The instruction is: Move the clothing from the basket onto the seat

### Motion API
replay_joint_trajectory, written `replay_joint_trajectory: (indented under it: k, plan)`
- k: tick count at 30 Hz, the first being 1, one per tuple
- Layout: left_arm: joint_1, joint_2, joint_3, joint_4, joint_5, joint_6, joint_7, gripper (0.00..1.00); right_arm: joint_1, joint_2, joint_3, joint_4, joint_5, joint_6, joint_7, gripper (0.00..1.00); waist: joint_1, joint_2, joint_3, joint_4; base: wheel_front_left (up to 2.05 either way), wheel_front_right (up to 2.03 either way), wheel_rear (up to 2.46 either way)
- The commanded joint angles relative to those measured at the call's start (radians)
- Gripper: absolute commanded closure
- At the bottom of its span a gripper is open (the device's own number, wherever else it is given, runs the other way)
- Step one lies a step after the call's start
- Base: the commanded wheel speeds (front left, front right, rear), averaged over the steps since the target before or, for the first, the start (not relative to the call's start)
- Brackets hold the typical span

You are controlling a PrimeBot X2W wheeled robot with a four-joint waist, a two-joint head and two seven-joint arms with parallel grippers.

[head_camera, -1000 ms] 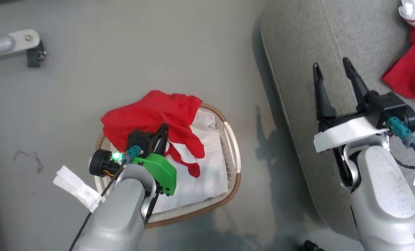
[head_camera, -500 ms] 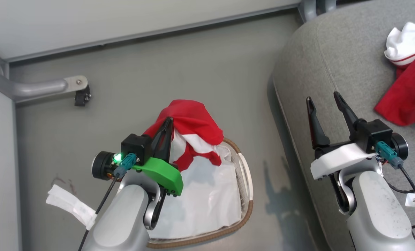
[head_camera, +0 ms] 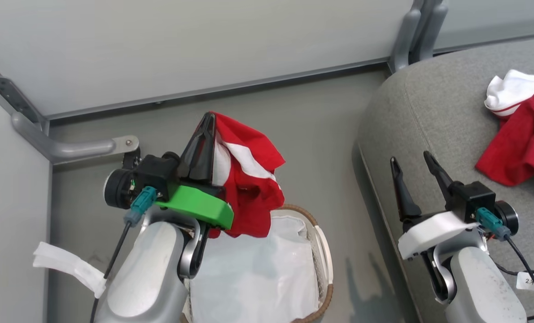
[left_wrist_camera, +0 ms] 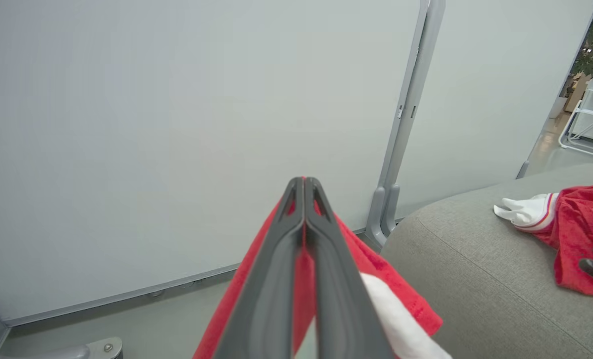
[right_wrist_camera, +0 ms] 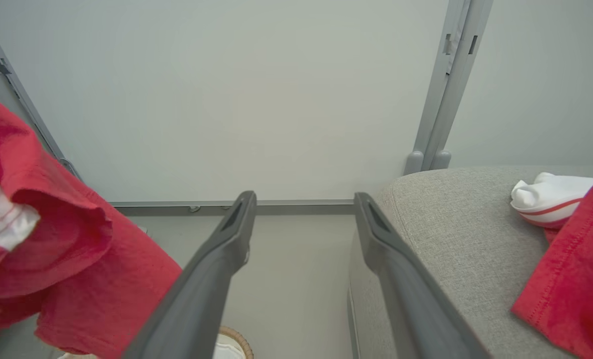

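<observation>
My left gripper (head_camera: 209, 117) is shut on a red jersey (head_camera: 249, 188) with white lining, which hangs in the air above the white basket (head_camera: 323, 244). In the left wrist view the closed fingers (left_wrist_camera: 304, 187) pinch the red cloth (left_wrist_camera: 376, 269). The right gripper (head_camera: 411, 158) stands open over the near edge of the grey seat (head_camera: 428, 112) with nothing between its fingers (right_wrist_camera: 236, 234). A second red jersey (head_camera: 518, 148) with a white striped cuff lies on the seat at the far right. The lifted jersey (right_wrist_camera: 52, 264) hangs at the left of the right wrist view.
A white liner (head_camera: 258, 278) fills the basket. A pale partition wall (head_camera: 204, 45) with a grey post (head_camera: 413, 31) stands close behind. A metal bracket (head_camera: 78, 146) sticks out at floor level on the left. A white tag (head_camera: 65, 267) hangs by my left arm.
The left gripper has risen with the red jersey, lifting it out of the basket. The camera has tilted up, bringing the wall into view. The right gripper stays open over the seat.
</observation>
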Motion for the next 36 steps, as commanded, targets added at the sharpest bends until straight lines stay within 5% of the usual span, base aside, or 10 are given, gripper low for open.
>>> replay_joint_trajectory:
  k: [1,14,28,36]
  plan:
    - [0.000,0.002,0.007,-0.021,0.005,-0.006,0.000,1.00,0.021,-0.005,0.002,0.004,0.006,-0.001,0.000,0.00,0.0000,0.0000,-0.033,0.012,0.00,0.00,0.00]
    - [-0.015,0.002,0.028,-0.122,0.011,-0.007,0.000,1.00,0.087,-0.004,0.059,0.029,0.002,-0.001,0.000,0.00,0.0000,0.0000,-0.103,0.027,0.00,0.00,0.00]
    - [-0.020,0.002,-0.019,-0.142,-0.019,0.011,0.000,1.00,-0.017,-0.033,0.480,0.024,-0.021,-0.001,0.000,0.00,0.0000,0.0000,-0.103,0.049,0.00,0.00,0.00]
    - [-0.029,0.002,-0.047,-0.142,-0.021,0.018,0.000,1.00,-0.087,-0.016,0.555,0.002,-0.007,-0.001,0.000,0.00,0.0000,0.0000,-0.090,0.066,0.00,0.00,0.00]
